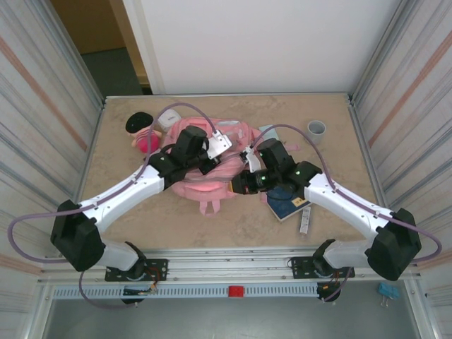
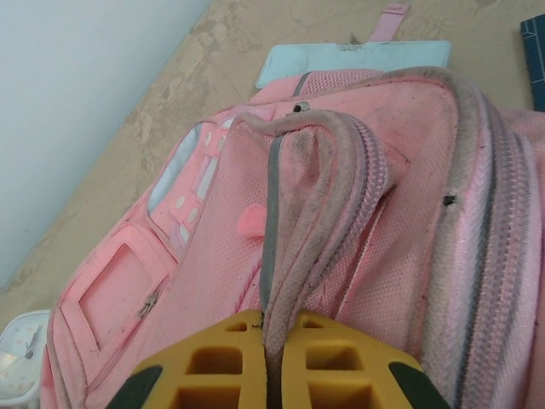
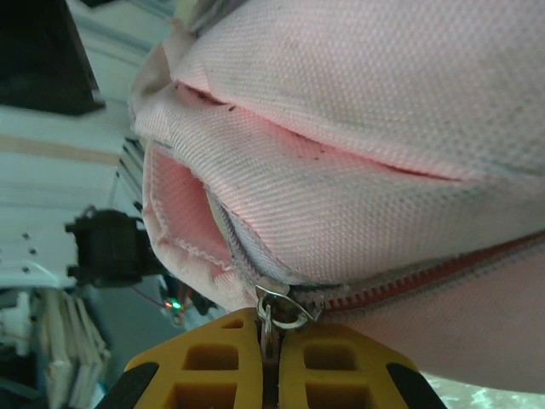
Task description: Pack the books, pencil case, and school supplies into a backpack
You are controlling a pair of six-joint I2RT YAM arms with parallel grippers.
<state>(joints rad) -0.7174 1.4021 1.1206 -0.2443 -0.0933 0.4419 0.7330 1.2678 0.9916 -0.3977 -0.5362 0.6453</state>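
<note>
The pink backpack [image 1: 203,188] lies mid-table. My left gripper [image 2: 272,331] is shut on its worn pink pocket flap [image 2: 324,196], just above the pack's middle [image 1: 212,164]. My right gripper [image 3: 271,331] is shut on the metal zipper pull [image 3: 283,308] at the pack's right side [image 1: 239,185]. Beside the pull the zip gapes and shows pink lining [image 3: 183,213]. The navy book [image 1: 286,202] lies under my right arm, its corner showing in the left wrist view [image 2: 535,34]. The mint-green pencil case [image 1: 268,132] [image 2: 353,60] lies at the pack's right side, toward the back. A white stick [image 1: 305,220] lies near the book.
A black-haired pink doll [image 1: 143,134] and a small white box [image 1: 168,121] [image 2: 21,366] sit at the back left. A grey cup [image 1: 316,128] stands at the back right. Metal walls close in both sides of the table [image 1: 120,226].
</note>
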